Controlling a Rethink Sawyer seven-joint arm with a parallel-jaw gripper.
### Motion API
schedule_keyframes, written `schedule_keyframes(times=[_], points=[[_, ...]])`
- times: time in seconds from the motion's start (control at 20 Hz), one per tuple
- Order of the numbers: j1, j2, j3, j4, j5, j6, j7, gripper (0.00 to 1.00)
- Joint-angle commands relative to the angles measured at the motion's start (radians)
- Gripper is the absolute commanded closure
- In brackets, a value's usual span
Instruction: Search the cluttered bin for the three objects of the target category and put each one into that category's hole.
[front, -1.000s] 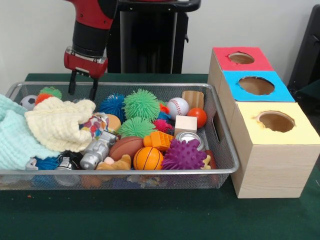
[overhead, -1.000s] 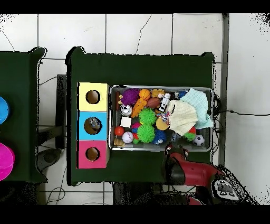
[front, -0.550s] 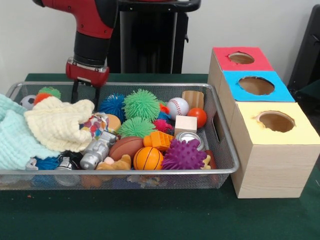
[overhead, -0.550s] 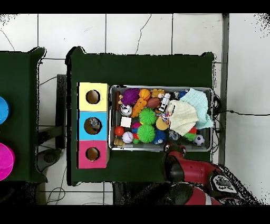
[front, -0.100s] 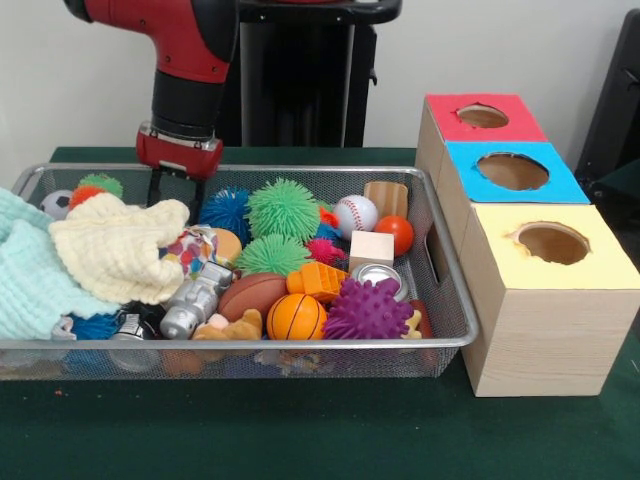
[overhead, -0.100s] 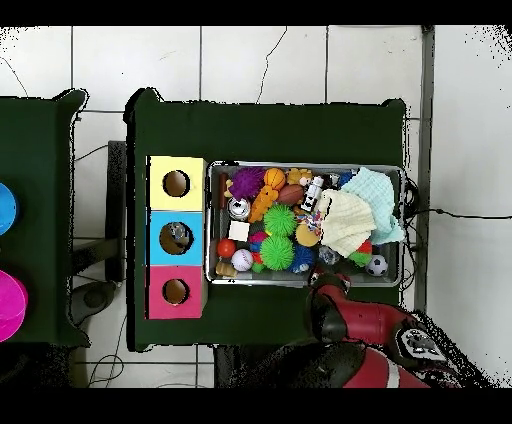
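Your gripper (front, -0.100s: 175, 190) is hanging at the bin's (front, -0.100s: 300, 345) far left edge, its jaws nearly wide open and holding nothing, tips dipping behind the yellow cloth (front, -0.100s: 115, 250). The balls are lying mid-bin; the boxes (front, -0.100s: 520, 230) are standing just right.

Gripper (front, -0.100s: 174, 193) lower, into bin (front, -0.100s: 300, 171)

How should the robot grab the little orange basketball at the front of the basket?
Probably from straight above, fingers closing across the middle of the basketball. It is round, so any width works, but its top is bare while the purple spiky ball, the brown football and the basket's front rim crowd its sides.
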Motion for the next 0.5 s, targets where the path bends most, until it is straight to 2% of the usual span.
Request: schedule_keyframes(times=[0.05, 0.2, 0.3, 0.5], points=[[-0.017, 0.040, 0.094, -0.086, -0.072, -0.112, 0.074, 1.00], [-0.029, 0.040, 0.104, -0.091, -0.096, -0.119, 0.077, 1.00], [-0.005, 0.048, 0.067, -0.094, -0.068, -0.158, 0.084, 1.00], [-0.020, 0.055, 0.061, -0.081, -0.044, -0.181, 0.111, 1.00]])
